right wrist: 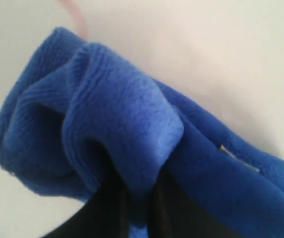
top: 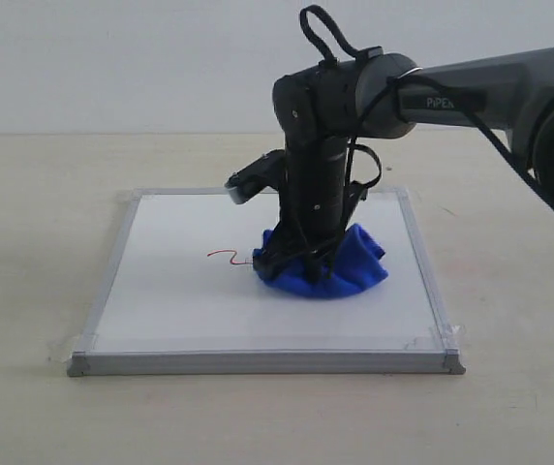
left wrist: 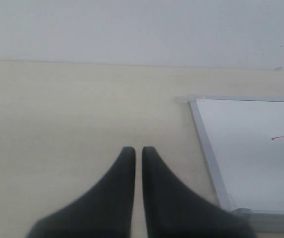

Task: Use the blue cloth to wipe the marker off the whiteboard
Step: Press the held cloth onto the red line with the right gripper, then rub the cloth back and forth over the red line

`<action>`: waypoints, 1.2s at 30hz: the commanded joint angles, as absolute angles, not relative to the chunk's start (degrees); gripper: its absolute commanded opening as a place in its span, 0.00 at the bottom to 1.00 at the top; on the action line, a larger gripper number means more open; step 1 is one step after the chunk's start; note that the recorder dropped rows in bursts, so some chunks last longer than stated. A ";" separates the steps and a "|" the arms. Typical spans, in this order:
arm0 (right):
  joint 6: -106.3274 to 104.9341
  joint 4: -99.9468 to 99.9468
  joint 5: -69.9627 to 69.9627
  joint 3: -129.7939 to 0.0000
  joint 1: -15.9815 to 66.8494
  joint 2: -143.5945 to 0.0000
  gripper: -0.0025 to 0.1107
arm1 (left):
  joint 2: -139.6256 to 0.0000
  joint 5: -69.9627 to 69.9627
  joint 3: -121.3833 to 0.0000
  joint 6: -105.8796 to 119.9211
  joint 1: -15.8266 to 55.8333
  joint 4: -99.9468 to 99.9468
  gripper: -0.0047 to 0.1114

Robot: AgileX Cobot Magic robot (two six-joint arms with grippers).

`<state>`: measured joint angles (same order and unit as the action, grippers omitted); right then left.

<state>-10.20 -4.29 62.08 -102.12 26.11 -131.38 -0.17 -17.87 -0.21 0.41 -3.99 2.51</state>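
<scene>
Pressing blue cloth (top: 345, 269) onto whiteboard (top: 180, 291), right gripper (top: 301, 266) stands clamped on bunched fold of it. Whiteboard lies flat mid-worktop (top: 25, 242), corners taped. Red marker (top: 227, 256) squiggle sits just beside cloth, toward worktop's left edge, not yet wiped. Left gripper (left wrist: 138, 151) hangs over bare worktop off whiteboard, fingers almost together, holding nothing. Likely risks: fold slipping from thin pinch under drag; stroke missing squiggle; hard push shifting whiteboard.
</scene>
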 commanded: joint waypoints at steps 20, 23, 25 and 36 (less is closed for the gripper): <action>-32.47 25.29 50.22 -101.29 26.17 -133.27 0.02 | 0.00 -17.14 0.00 0.43 -4.06 2.32 0.08; -20.25 10.46 47.84 -101.29 25.40 -133.27 0.02 | 0.00 -17.14 0.00 0.43 -4.06 2.32 0.08; -12.75 0.00 47.71 -101.29 24.79 -133.27 0.02 | 0.00 -17.14 0.00 0.43 -4.06 2.32 0.08; -10.80 2.31 47.13 -103.58 26.06 -133.27 0.02 | 0.00 -17.14 0.00 0.43 -4.06 2.32 0.08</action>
<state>-3.63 -4.47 47.55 -103.34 24.57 -132.45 -0.17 -17.87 -0.21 0.41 -3.99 2.51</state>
